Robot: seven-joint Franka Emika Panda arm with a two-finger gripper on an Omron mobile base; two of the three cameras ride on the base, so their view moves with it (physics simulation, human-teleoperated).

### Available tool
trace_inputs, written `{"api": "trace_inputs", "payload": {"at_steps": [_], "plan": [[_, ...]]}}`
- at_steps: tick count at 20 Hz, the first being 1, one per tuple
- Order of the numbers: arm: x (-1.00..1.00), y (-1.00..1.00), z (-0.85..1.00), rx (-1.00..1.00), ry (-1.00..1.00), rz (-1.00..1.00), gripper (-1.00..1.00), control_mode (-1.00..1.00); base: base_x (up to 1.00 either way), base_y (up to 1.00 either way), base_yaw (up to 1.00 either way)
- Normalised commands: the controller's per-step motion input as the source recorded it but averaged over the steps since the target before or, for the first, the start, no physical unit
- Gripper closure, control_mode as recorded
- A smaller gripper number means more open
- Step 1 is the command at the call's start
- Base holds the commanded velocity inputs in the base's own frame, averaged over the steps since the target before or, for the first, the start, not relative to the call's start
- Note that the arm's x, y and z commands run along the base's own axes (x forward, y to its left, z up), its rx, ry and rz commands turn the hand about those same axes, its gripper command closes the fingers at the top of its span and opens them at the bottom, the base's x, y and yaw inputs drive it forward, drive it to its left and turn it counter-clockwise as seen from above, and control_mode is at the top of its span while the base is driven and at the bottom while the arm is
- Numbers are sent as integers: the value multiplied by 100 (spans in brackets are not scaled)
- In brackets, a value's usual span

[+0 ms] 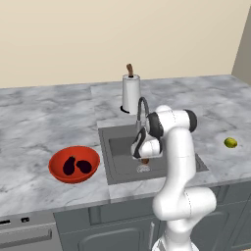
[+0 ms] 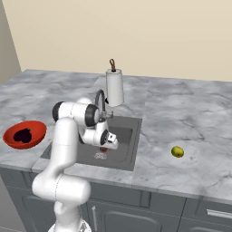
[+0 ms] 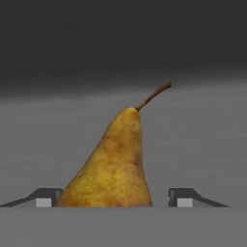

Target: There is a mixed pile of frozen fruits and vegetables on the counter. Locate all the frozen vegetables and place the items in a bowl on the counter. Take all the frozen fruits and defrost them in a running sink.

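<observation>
A brown pear (image 3: 113,164) stands stem-up between my fingertips (image 3: 181,198), touching the left one with a small gap on the right. My gripper (image 1: 145,157) is open and hangs low inside the dark sink (image 1: 117,147), with the pear (image 1: 145,161) just under it. Two dark purple eggplants (image 1: 69,166) (image 1: 84,166) lie in the red bowl (image 1: 59,174) left of the sink. The yellow-green lime (image 1: 230,142) sits alone on the counter (image 1: 39,117) to the right. From the right base view I see the gripper (image 2: 105,146), pear (image 2: 103,149), bowl (image 2: 11,140) and lime (image 2: 177,152).
The curved chrome faucet (image 1: 142,110) arches over the back of the sink, close above my wrist. A paper towel roll (image 1: 130,93) stands behind it. A pale splash (image 1: 143,168) shows on the sink floor below the pear. A wall closes the counter's far side.
</observation>
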Motion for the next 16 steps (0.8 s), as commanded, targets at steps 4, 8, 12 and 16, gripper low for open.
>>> {"api": "trace_inputs", "payload": {"at_steps": [4,8,12,16], "plan": [[-1,0,51,3,0,-8,-100,-100,0,0,0],[-4,-26,26,0,0,-7,-100,-100,0,0,0],[-1,-34,55,0,0,-2,-100,-100,0,0,0],[-12,-31,56,0,0,0,-100,-100,0,0,0]]}}
